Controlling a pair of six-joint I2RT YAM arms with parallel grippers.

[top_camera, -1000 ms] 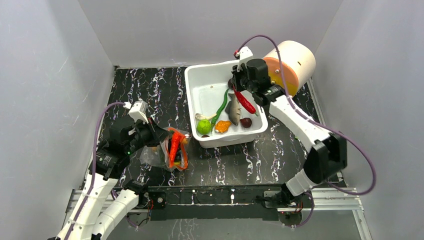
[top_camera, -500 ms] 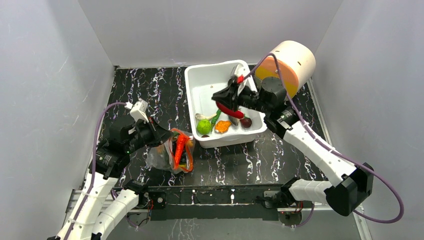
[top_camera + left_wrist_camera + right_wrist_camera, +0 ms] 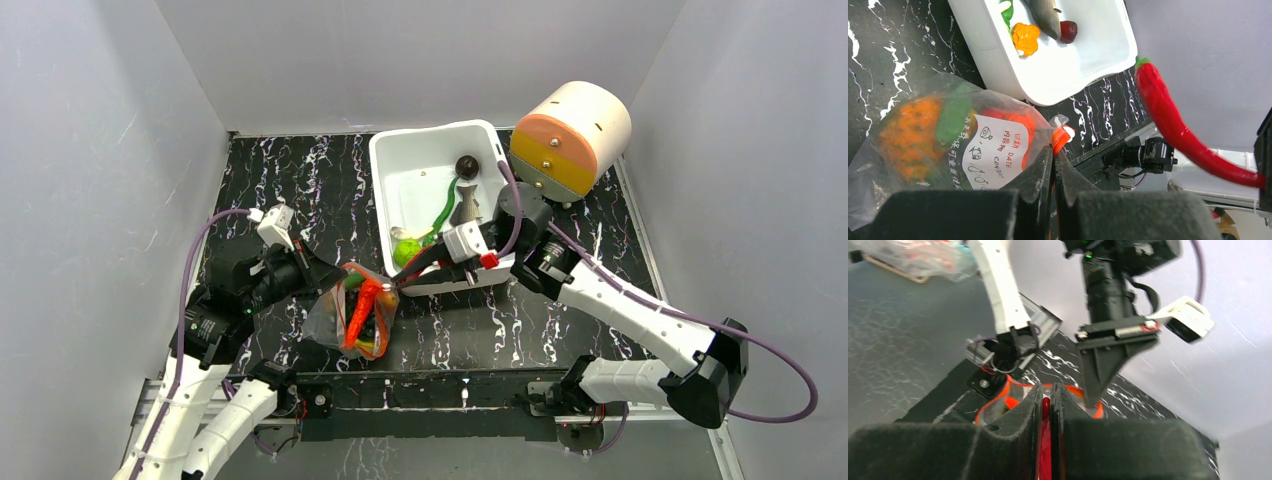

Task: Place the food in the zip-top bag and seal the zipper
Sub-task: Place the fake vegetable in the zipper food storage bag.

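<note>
I've got two arms, left arm [image 3: 170, 412] and right arm [image 3: 630, 310]: white shells, black joint housings. Purple cable [image 3: 186, 300] off each, white wrist camera box [image 3: 276, 224]. Black wedge fingers on left end effector [image 3: 1053, 156], right end effector [image 3: 1047, 392]. Black base rail [image 3: 430, 392] along table [image 3: 300, 170] near edge.

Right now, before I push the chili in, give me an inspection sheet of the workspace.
Surface: black marbled table.
Job's things: zip-top bag partly filled, held by its mouth; red chili held in the air close to that mouth; fish, lime and other pieces in the white bin.
Clutter: cream cylinder on its side beside the bin.
Grippers: left pincer shut on the zipper; right pincer shut on the chili.
Cables: a purple cable loops off each wrist; no snag seen.
Surroundings: grey walls on three sides.
</note>
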